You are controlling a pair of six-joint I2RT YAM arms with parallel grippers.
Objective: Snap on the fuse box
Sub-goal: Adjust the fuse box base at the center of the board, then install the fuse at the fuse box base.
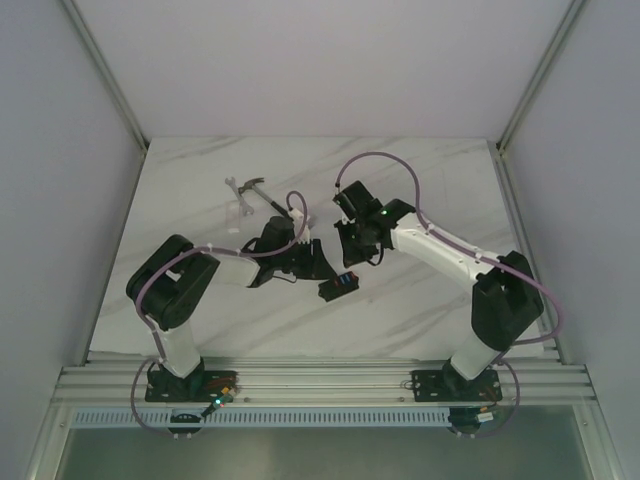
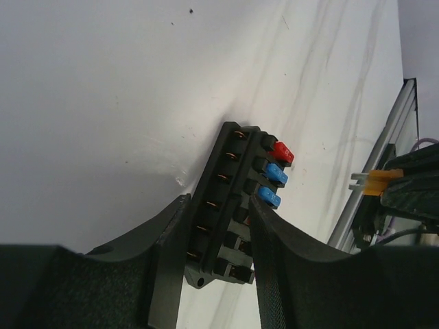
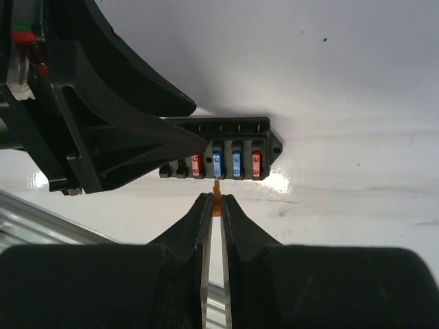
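The fuse box (image 1: 338, 283) is a small black block lying on the white table between the two arms. In the left wrist view the fuse box (image 2: 230, 185) shows one red and two blue fuses at its far end. My left gripper (image 2: 218, 205) is partly open over its near end. My right gripper (image 3: 214, 200) is shut on a small orange fuse (image 3: 217, 194) and holds it just in front of the row of fuses in the fuse box (image 3: 226, 130). In the top view the left gripper (image 1: 316, 266) and right gripper (image 1: 352, 256) meet over the box.
A black-handled hammer (image 1: 258, 192) lies on the table at the back left, with a small clear plastic piece (image 1: 236, 214) beside it. The table's metal front rail (image 1: 320, 380) runs along the near edge. White walls enclose the table on three sides.
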